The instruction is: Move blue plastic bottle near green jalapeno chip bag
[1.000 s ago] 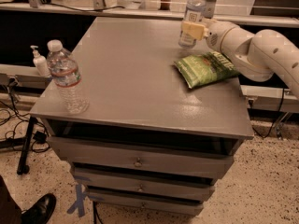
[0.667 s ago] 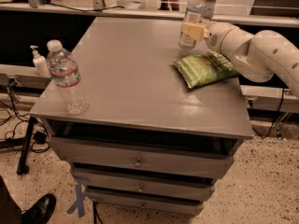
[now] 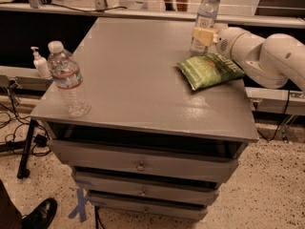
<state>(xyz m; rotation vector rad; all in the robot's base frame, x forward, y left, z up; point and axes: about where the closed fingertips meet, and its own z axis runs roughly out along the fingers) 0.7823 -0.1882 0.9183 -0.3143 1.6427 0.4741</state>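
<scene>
The gripper [image 3: 204, 36] is releasing the blue plastic bottle [image 3: 206, 13] upright just behind the green jalapeno chip bag [image 3: 209, 70].
Jaws opening low around it, far right of the desk [image 3: 133, 80]; a sideways tug at release could topple the tall bottle.

The bottle [image 3: 205, 19] is tall, slim and clear, with a white cap and a bluish-white label bearing a small dark square. It stands upright near the counter's far right corner. The gripper [image 3: 202, 36] reaches in from the right edge and opens around the bottle's lower half, one pale finger [image 3: 204, 35] across its front. The chip bag [image 3: 210, 70] is green with white lettering. It lies flat just in front of the bottle, along the right edge, angled slightly.
</scene>
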